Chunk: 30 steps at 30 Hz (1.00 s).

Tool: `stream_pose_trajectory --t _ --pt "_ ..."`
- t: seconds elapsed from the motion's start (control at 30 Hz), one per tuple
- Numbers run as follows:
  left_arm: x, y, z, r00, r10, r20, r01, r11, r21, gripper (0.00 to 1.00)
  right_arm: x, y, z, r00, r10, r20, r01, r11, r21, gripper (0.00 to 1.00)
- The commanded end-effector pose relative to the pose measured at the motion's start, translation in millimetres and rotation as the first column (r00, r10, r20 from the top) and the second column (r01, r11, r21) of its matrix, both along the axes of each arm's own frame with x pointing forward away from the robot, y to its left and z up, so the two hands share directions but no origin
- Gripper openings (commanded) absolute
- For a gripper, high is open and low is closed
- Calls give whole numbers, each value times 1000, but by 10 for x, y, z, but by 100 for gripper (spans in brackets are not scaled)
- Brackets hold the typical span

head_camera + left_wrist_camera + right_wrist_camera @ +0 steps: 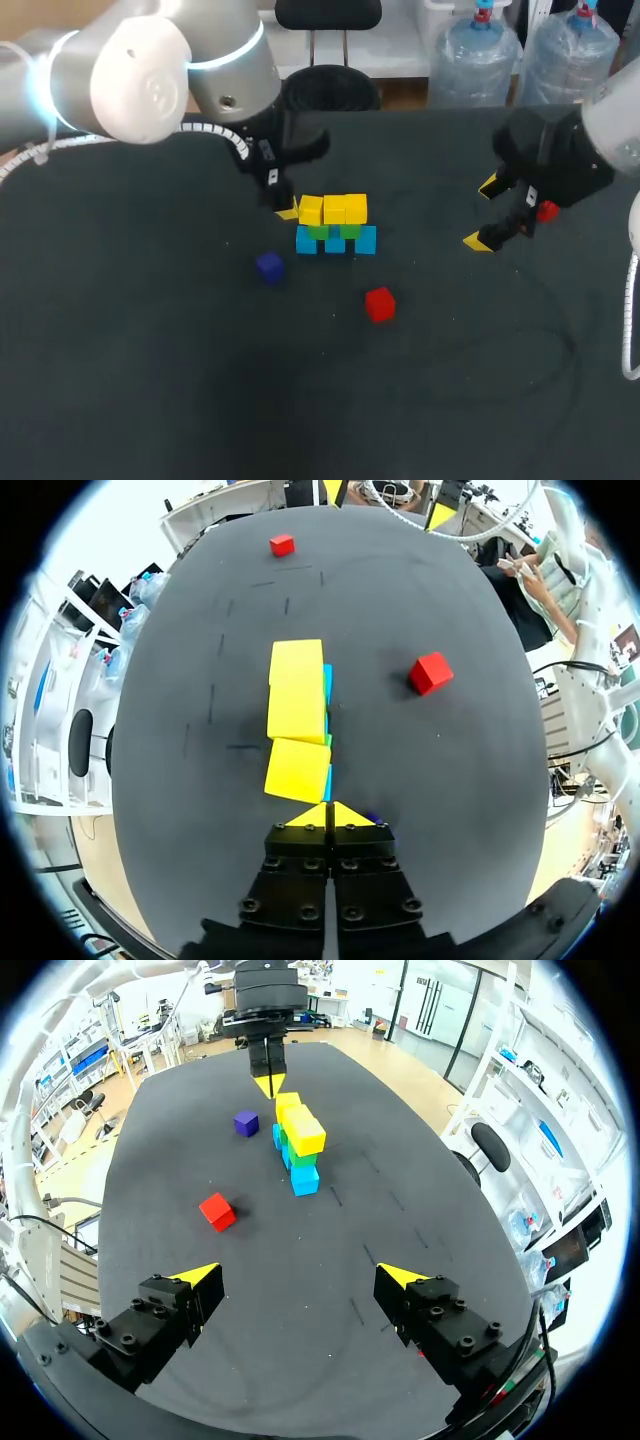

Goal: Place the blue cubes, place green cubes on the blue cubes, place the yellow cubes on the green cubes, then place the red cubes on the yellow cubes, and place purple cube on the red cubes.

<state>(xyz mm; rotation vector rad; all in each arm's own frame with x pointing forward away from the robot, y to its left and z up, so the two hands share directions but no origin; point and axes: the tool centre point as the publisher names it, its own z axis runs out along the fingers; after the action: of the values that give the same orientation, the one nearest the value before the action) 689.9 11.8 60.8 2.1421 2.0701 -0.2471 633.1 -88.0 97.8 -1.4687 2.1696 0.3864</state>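
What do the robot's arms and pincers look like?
The left arm is a smooth silver-grey tube with rounded joints, a glowing bluish ring and a white ribbed cable. The right arm shows similar pale casing. The left gripper and right gripper are black, blocky and bolted, each finger ending in a bright yellow wedge.

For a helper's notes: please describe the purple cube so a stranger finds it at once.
Find the stack of blue, green and yellow cubes on the table. The purple cube lies alone off its left end, nearer the robot. It is the only dark one; the nearby red cube is bright.
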Motion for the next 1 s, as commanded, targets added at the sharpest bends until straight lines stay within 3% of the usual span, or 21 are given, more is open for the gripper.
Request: stream_pose_trajectory --t 0.03,1.0 --pt "23 -10 1 1000 -2 -3 2 1000 2 0 12 3 -9 1000 2 -1 -2 1000 2 100" --pt "20 -21 2 1000 0 -6 0 1000 1 0 12 3 -9 1000 2 -1 -2 1000 2 100"
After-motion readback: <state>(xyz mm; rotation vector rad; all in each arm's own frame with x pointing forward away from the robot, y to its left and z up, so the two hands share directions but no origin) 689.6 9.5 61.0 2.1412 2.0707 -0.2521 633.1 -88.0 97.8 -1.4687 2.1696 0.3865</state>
